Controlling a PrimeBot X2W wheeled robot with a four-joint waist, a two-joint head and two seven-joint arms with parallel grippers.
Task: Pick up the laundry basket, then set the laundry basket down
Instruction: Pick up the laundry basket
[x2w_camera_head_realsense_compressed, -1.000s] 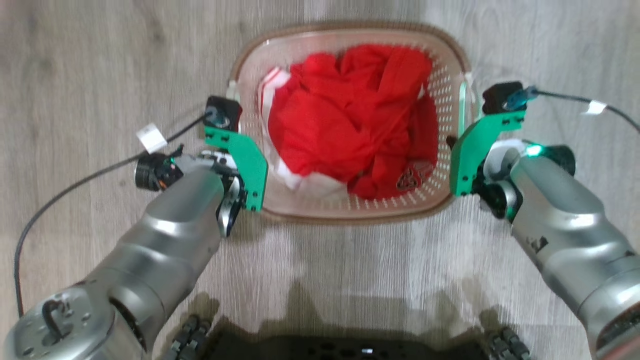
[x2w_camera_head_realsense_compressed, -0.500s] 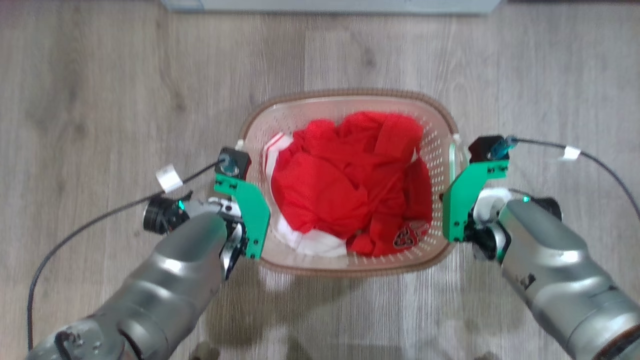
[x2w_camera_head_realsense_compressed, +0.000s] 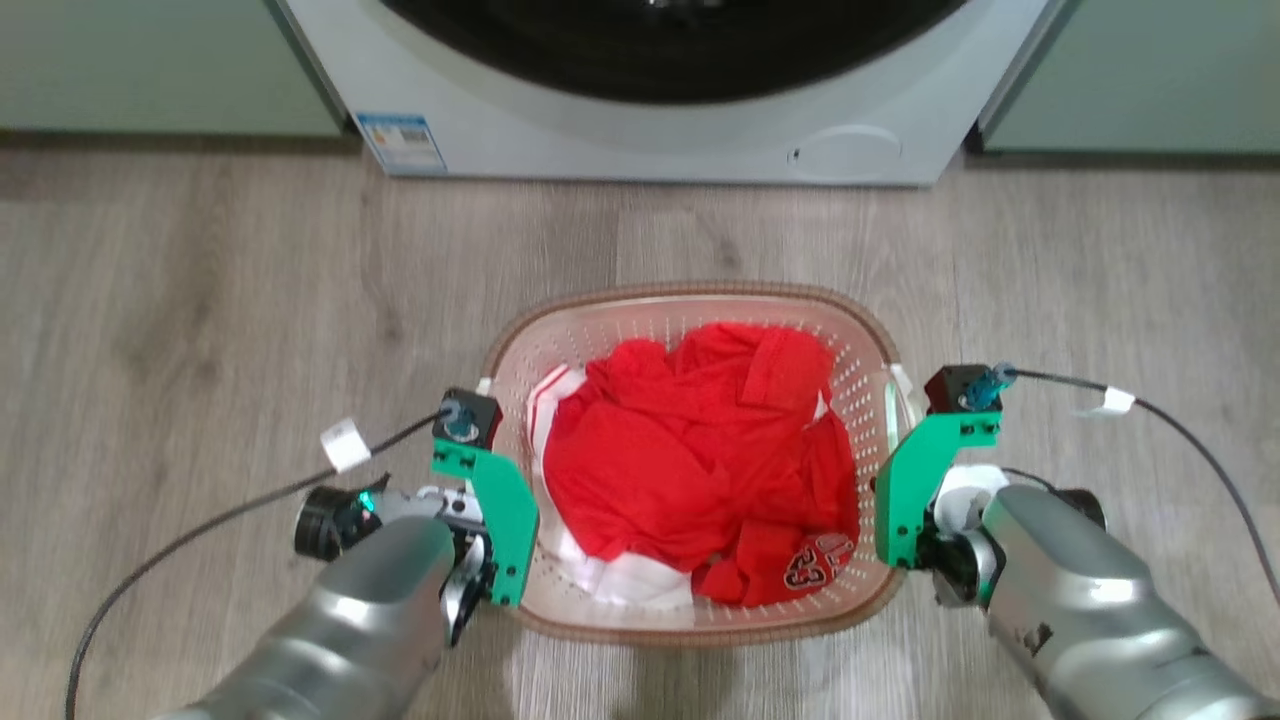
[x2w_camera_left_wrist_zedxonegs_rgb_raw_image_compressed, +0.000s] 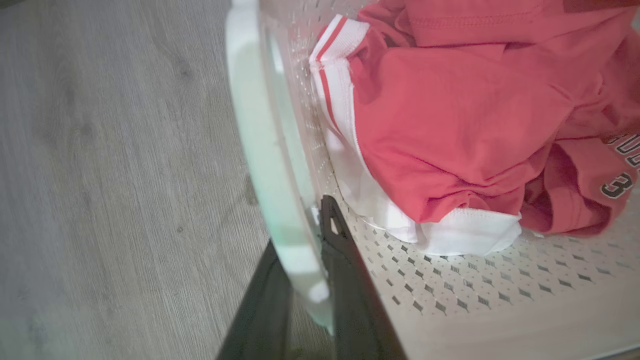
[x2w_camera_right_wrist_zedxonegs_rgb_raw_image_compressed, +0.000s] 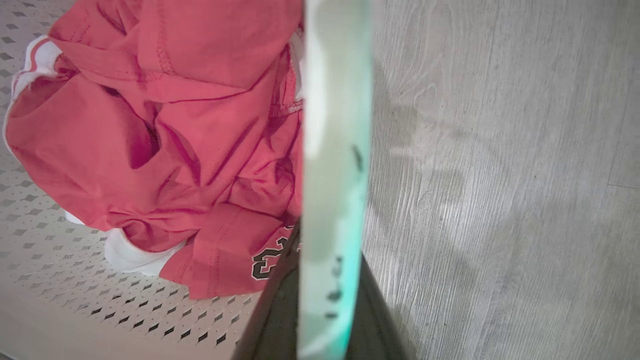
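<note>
Laundry basket in the middle of the head view, over grey wood floor, well apart from the washing machine at the far side. Raised off the floor. Inside, crumpled red clothes with white trim, lying below the brown rim.

Left gripper pinching the left handle: one dark finger outside the handle, the other between handle and perforated wall. Right gripper pinching the right handle, one finger at each side of it.

Bare floor to the left, to the right and beyond the far rim. Left cable and right cable trailing outward, away from the basket.
</note>
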